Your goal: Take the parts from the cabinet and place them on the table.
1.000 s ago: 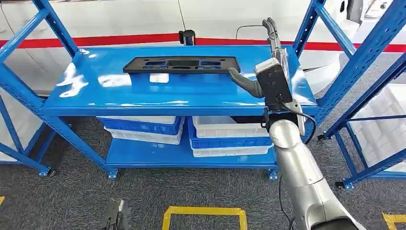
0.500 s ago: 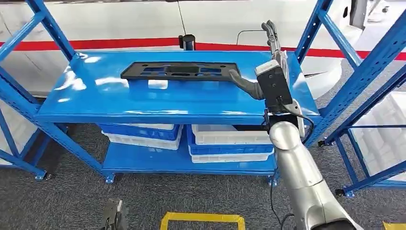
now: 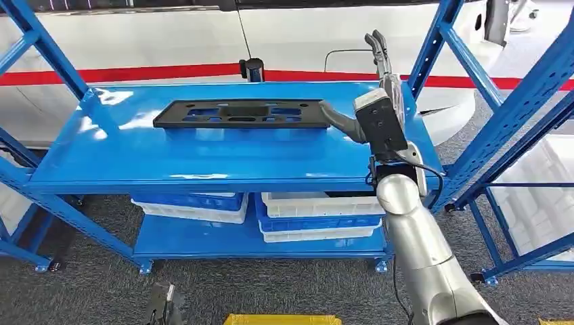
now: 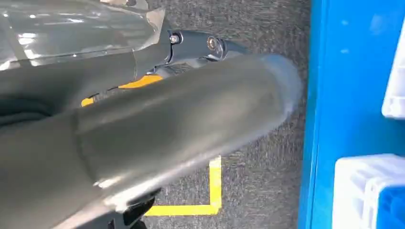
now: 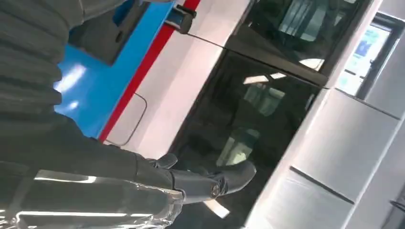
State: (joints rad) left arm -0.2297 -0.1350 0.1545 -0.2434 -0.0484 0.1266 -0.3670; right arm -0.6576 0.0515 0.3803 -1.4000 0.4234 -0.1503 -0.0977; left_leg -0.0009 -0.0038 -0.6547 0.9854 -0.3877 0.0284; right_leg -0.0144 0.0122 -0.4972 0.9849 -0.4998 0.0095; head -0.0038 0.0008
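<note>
One black part [image 3: 238, 113] lies flat on the cabinet's top shelf [image 3: 203, 152], at about 11 o'clock in the head view, not yet taken. At 2 o'clock the right hand [image 3: 374, 98] stands just beside its end, fingers apart, holding nothing. The left hand [image 4: 143, 129] is open.

A: What does the right arm [image 3: 413, 237] look like?
B: Smooth silver tube, black cable looping at the wrist, a dark grey box above it.
A: And the right hand [image 3: 371, 101]?
B: Thick grey thumb, darker slim fingers [image 3: 379, 51], small screws showing in the right wrist view.
</note>
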